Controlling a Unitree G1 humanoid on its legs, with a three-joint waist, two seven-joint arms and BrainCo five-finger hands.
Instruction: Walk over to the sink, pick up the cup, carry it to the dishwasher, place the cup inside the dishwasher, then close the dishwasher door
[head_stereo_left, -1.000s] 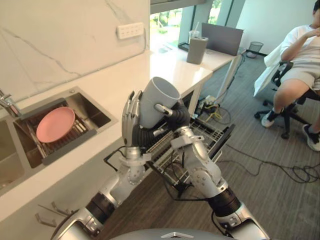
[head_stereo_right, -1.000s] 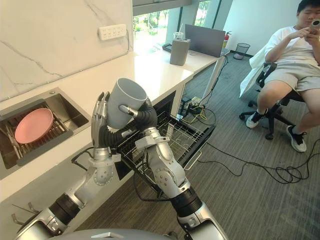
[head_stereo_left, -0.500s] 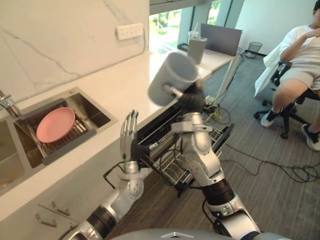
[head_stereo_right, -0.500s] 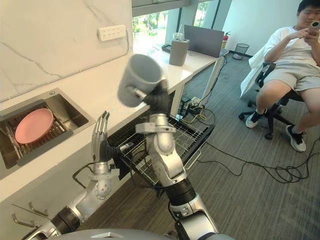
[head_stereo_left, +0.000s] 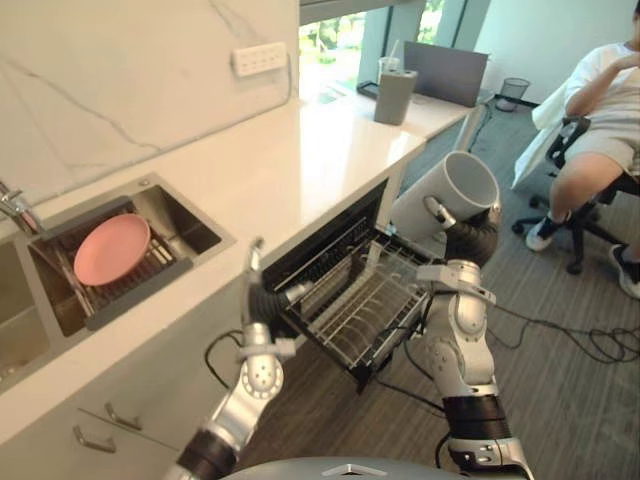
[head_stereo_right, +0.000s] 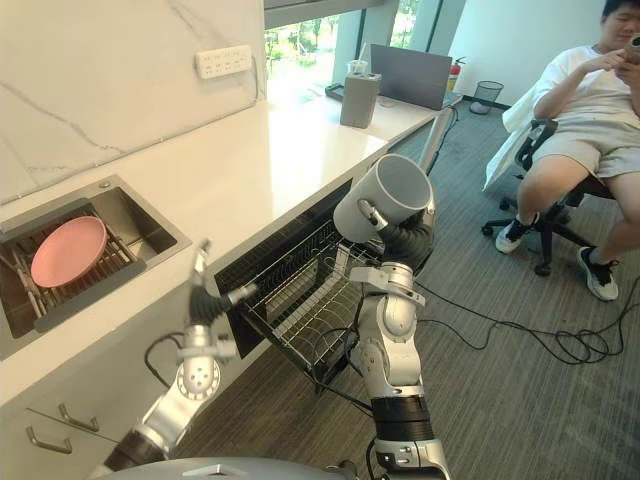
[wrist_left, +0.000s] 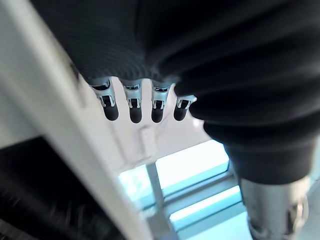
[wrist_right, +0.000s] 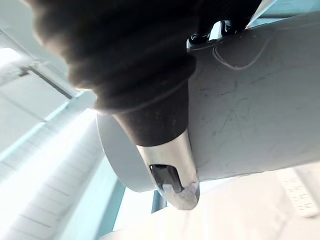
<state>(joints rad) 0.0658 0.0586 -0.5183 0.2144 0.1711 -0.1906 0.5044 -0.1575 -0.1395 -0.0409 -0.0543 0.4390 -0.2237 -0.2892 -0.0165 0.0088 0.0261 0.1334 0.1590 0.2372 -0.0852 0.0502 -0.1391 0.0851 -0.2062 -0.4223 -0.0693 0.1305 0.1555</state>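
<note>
Grey cup (head_stereo_right: 385, 198), one, clamped in the right robot hand (head_stereo_right: 405, 240). One pink plate (head_stereo_right: 68, 250) at nine o'clock; the left robot hand (head_stereo_left: 259, 299) has straight fingers.

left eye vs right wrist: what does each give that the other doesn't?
Left eye: pulled-out dishwasher rack, pink plate in the sink, open left hand by the counter edge, seated person. Right wrist: close-up of the thumb pressed on the cup, fine scratches on its wall. Both: the cup gripped by the right hand.
</note>
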